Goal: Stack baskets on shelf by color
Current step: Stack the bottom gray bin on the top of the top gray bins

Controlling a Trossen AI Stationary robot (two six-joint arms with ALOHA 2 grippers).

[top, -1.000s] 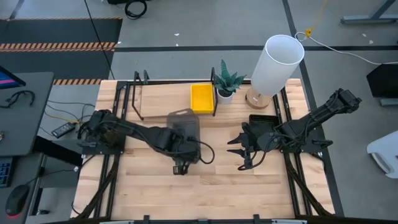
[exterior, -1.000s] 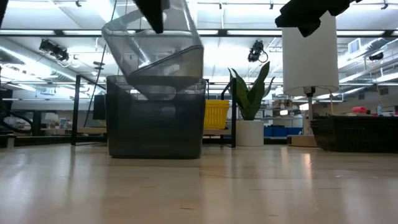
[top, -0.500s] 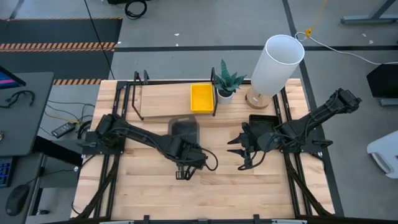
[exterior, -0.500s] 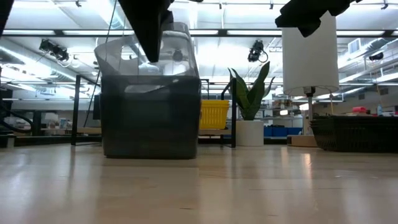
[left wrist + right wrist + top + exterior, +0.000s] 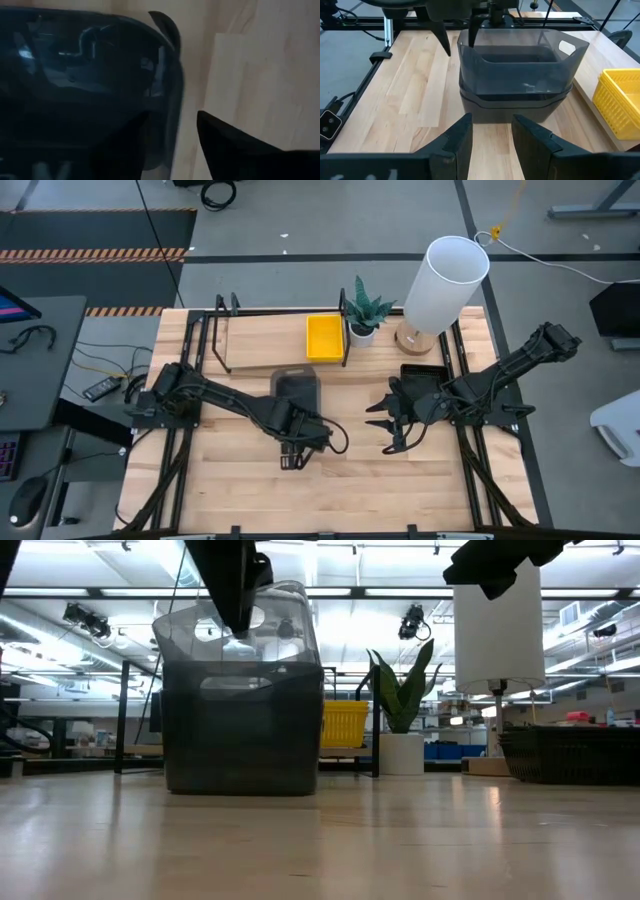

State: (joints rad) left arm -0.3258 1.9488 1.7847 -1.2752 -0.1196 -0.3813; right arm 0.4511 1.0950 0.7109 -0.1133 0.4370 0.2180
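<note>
Two dark grey baskets (image 5: 296, 388) stand nested on the table just in front of the shelf (image 5: 262, 345). The upper, see-through one (image 5: 520, 60) sits tilted, partly inside the lower one (image 5: 510, 107). My left gripper (image 5: 457, 37) is open over the stack's near end. One finger (image 5: 130, 145) is inside the upper basket's near wall (image 5: 172, 100) and one (image 5: 225, 145) is outside it. A yellow basket (image 5: 324, 337) rests on the shelf. My right gripper (image 5: 492, 135) hangs open to the right of the stack, holding nothing.
A black basket (image 5: 422, 377) lies at the table's right under my right arm. A white lamp (image 5: 447, 280) and a potted plant (image 5: 364, 315) stand at the far right beside the shelf. Bare tabletop (image 5: 330, 490) stretches toward the near edge.
My left gripper has gone down and a little toward the near edge with the upper grey basket. That basket hung tilted above the lower one a second ago. It now sits tilted, partly sunk into the lower basket.
</note>
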